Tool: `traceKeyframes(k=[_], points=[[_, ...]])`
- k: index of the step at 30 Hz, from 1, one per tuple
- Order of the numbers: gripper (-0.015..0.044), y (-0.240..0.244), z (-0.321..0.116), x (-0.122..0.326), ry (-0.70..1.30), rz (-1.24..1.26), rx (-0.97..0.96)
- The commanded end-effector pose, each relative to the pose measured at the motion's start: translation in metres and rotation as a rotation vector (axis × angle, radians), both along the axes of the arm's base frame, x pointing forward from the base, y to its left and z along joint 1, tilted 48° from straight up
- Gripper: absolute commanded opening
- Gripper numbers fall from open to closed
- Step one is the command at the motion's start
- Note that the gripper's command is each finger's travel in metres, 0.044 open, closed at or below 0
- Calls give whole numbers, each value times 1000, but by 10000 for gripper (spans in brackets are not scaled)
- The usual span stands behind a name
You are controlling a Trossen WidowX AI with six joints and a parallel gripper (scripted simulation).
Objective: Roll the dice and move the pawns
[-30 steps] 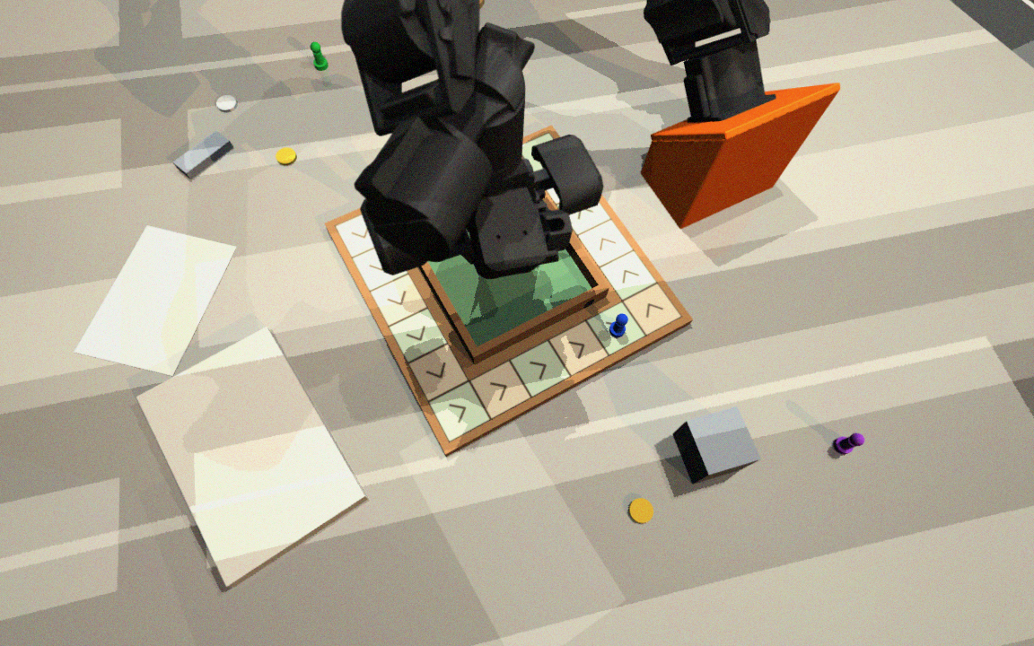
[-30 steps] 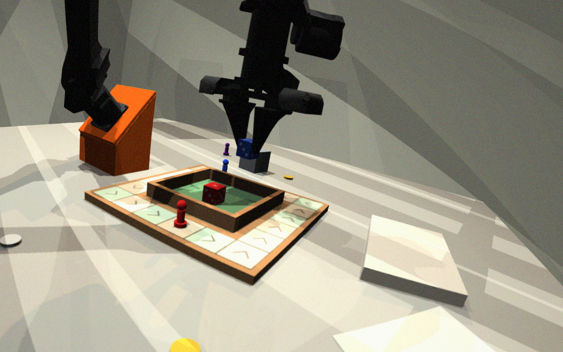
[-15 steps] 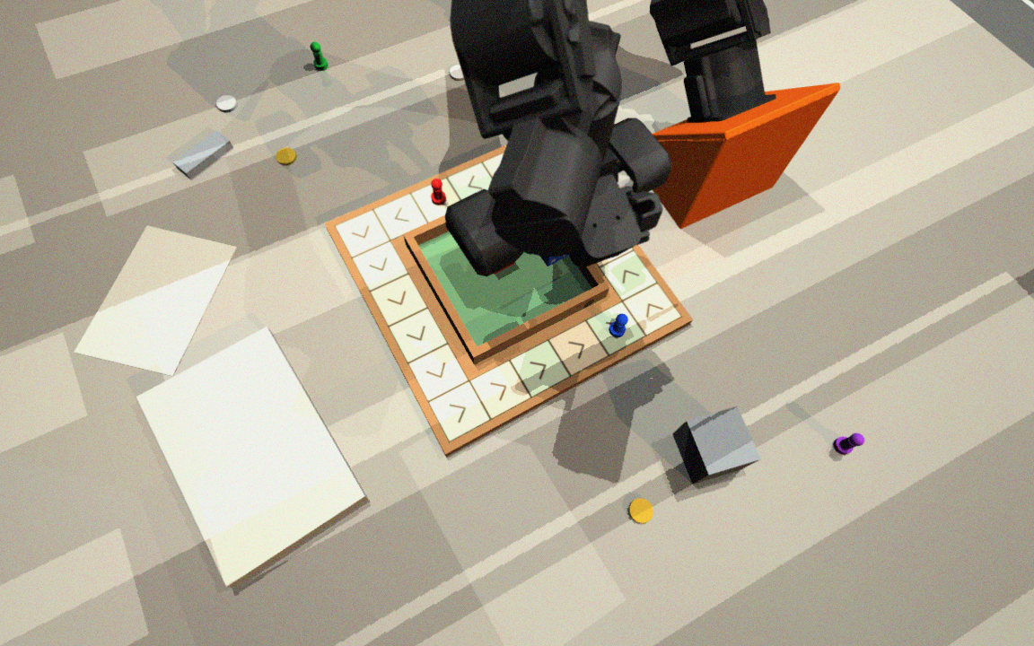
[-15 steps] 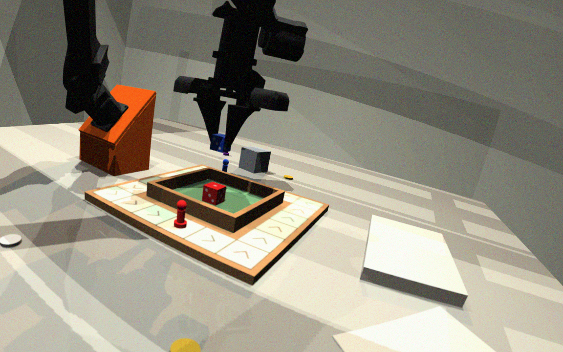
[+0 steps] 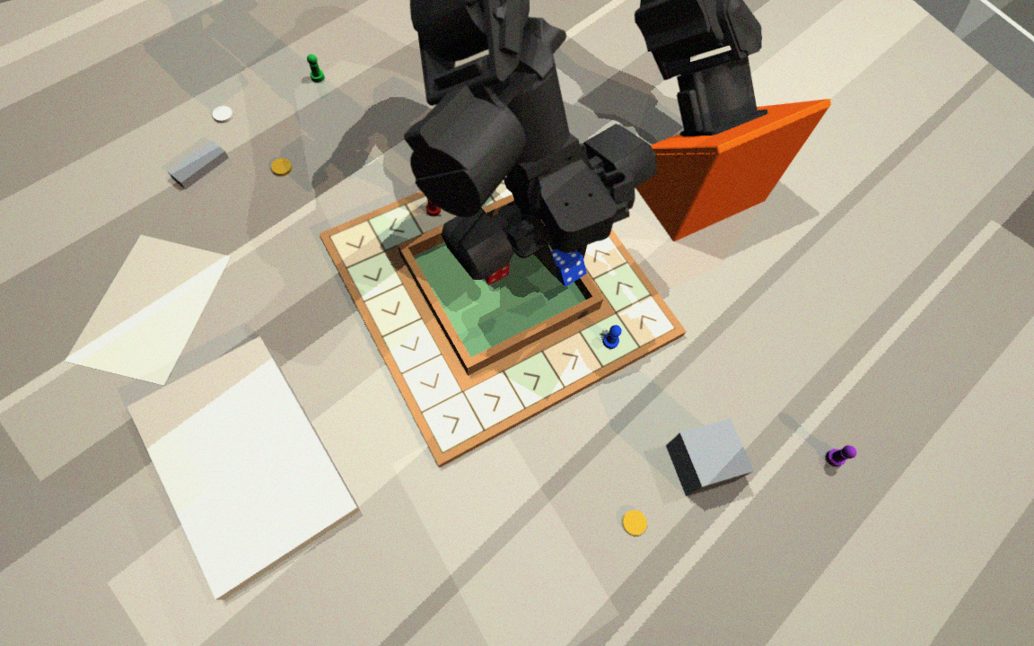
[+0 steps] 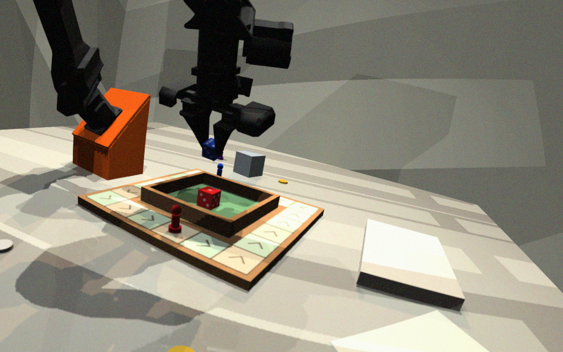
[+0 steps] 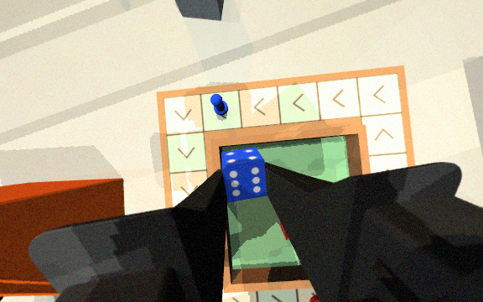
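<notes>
My gripper (image 5: 559, 261) (image 6: 211, 150) (image 7: 242, 171) is shut on the blue die (image 5: 569, 268) (image 6: 207, 149) (image 7: 245, 180), held above the tray (image 5: 532, 336) (image 6: 257, 215) (image 7: 288, 132). The red die (image 5: 498, 274) (image 6: 208, 198) (image 7: 284, 231) lies in the tray, its top face showing what looks like one pip. The red pawn (image 5: 433, 208) (image 6: 175, 222) (image 7: 315, 299) stands upright on a track square, largely hidden in the top view. The blue pawn (image 5: 612, 337) (image 6: 219, 169) (image 7: 220, 105) stands one square before a corner square.
The board (image 5: 381, 344) surrounds the tray. An orange block (image 5: 738, 184) (image 6: 128, 144) bears another black arm part. A grey box (image 5: 714, 453) (image 6: 249, 164), purple pawn (image 5: 840, 456), green pawn (image 5: 315, 69), white slab (image 5: 251, 474) (image 6: 406, 249), yellow disc (image 5: 635, 522) and white disc (image 5: 222, 114) lie around.
</notes>
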State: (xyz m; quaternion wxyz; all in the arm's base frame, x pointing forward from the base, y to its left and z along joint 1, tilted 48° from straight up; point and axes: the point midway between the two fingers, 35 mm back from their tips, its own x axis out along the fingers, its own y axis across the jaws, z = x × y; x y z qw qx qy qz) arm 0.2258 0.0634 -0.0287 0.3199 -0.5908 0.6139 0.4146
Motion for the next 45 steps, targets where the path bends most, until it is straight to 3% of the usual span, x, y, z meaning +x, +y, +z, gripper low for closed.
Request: traceKeyframes(k=[1,13,16,21,41,45], points=[[0,0,-2,-2,13,-9,133],[0,-1,-1,-2,-44,26,492],[0,-1,1,-1,-46,27,497],[0,8,41,11,-46,27,498],[0,6,39,8,-46,30,493],[105,6,39,8,-46,30,493]])
